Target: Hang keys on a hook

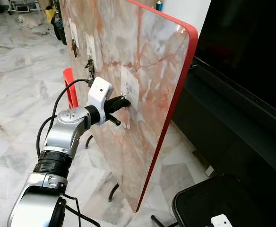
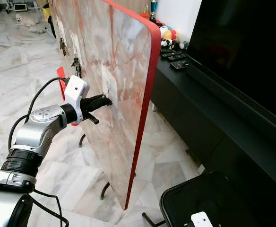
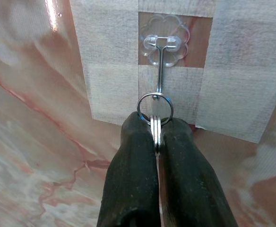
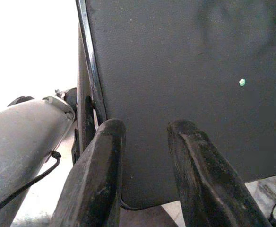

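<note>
My left gripper [image 3: 156,128] is shut on a silver key ring [image 3: 155,108], pressed up against the upright marble board [image 1: 142,56]. The ring touches the lower end of a metal hook [image 3: 159,71] hanging from a clear flower-shaped pad [image 3: 163,41] stuck on a pale tape patch. In the left eye view that gripper [image 1: 124,100] meets the white patch at mid-height of the board. Further along the board, two other sets of keys [image 1: 90,66] hang on their own hooks. My right gripper [image 4: 145,130] hangs open over a black surface.
The board has a red rim [image 1: 173,109] and stands on thin metal legs [image 1: 113,191] on a marble floor. A long black TV cabinet [image 2: 232,137] runs along the right. A black stool [image 1: 223,203] sits at the lower right.
</note>
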Robot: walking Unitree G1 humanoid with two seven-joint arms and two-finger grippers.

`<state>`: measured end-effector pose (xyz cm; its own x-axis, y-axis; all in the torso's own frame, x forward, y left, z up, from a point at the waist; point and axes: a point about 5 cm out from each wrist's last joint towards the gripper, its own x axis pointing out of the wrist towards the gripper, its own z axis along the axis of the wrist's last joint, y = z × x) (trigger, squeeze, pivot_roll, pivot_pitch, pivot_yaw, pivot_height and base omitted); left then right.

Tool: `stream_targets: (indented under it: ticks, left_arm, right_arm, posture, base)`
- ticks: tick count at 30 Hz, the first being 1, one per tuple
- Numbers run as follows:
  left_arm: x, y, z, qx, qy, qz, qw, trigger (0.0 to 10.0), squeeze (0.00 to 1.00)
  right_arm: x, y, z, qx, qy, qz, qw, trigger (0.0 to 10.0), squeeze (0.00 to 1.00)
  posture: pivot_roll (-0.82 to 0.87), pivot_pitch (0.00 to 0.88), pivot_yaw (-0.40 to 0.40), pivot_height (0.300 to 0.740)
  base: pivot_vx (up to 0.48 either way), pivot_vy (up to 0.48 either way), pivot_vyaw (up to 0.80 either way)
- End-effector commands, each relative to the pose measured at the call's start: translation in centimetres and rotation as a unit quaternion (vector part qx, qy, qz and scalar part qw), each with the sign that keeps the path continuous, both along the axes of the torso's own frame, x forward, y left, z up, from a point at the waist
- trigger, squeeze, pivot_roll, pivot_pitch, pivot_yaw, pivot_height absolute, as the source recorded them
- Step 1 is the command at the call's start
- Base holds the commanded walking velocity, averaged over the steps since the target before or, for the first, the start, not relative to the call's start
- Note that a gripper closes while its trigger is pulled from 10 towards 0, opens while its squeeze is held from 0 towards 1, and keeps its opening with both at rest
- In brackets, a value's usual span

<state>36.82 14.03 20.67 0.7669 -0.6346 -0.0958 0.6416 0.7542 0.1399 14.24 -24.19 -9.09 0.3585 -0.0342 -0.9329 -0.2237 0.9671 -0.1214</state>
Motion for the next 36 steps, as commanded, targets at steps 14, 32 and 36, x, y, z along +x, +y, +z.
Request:
stream_targets:
  ticks: [14, 32, 36]
  left_arm:
    - [0.3, -1.6, 2.5, -0.011, -0.046, -0.019, 0.999, 10.0, 0.00]
    - [0.6, -1.6, 1.5, -0.015, -0.008, -0.023, 1.000, 10.0, 0.00]
    - [1.1, -1.7, 1.8, -0.013, -0.007, -0.026, 1.000, 10.0, 0.00]
  right_arm:
    - [0.2, 0.0, 0.1, 0.000, -0.002, -0.003, 1.000, 10.0, 0.00]
    - [0.2, 0.0, 0.1, 0.000, -0.002, -0.002, 1.000, 10.0, 0.00]
    - [0.2, 0.0, 0.1, 0.000, -0.002, -0.002, 1.000, 10.0, 0.00]
  posture:
    - [0.09, 0.000, -0.080, 0.737]
    - [0.09, 0.000, -0.081, 0.737]
    - [0.09, 0.000, -0.079, 0.737]
  base:
    - [0.000, 0.000, 0.00]
    - [0.000, 0.000, 0.00]
    - [0.000, 0.000, 0.00]
